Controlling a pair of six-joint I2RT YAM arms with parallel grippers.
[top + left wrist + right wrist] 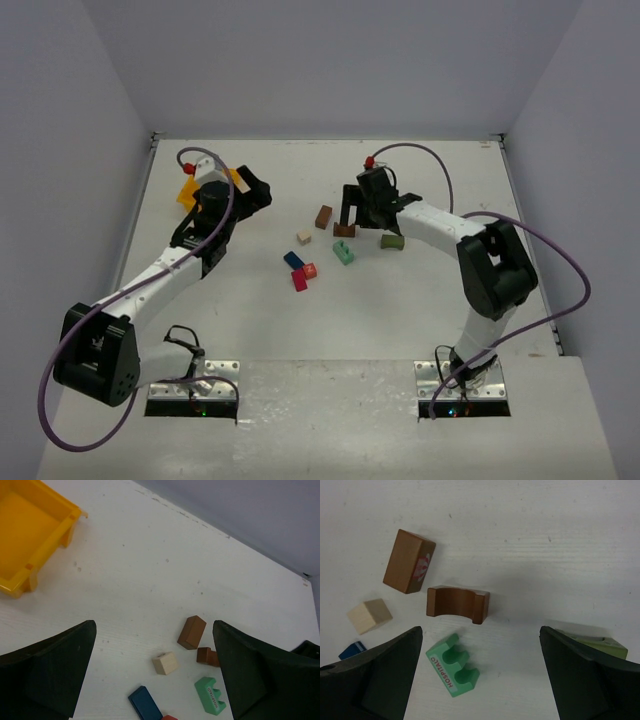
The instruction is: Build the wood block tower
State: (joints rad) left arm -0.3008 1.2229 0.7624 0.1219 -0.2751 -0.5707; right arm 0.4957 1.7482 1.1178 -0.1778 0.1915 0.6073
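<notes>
Closest to the right wrist lens are our right gripper's (pixel 480 650) two dark fingers (pixel 375 680), spread wide with nothing between them. The teal block (pixel 452 671) marked HOSPITAL lies on the table (pixel 545 540) in the gap between them, nearer the left finger. Just beyond it sits the brown arch block (pixel 457 604), hollow side facing the lens. The brown rectangular block (pixel 409 561) lies further off to the left and the tan cube (pixel 369 615) beside the left finger. The olive block (pixel 600 642) is partly hidden behind the right finger, and a corner of the blue block (pixel 352 650) shows at the left.

From above, we see these blocks scattered around the middle of the table. The red block (pixel 299 281) and orange block (pixel 310 270) sit close together on the side towards the near edge.

Our right arm rises from the near right, bends at the elbow and reaches left, its gripper poised over the arch block. Our left arm stretches from the near left towards the far-left corner. The left gripper (pixel 154 635) is there beside the yellow tray (pixel 30 575), jaws wide and empty, well apart from the blocks.
</notes>
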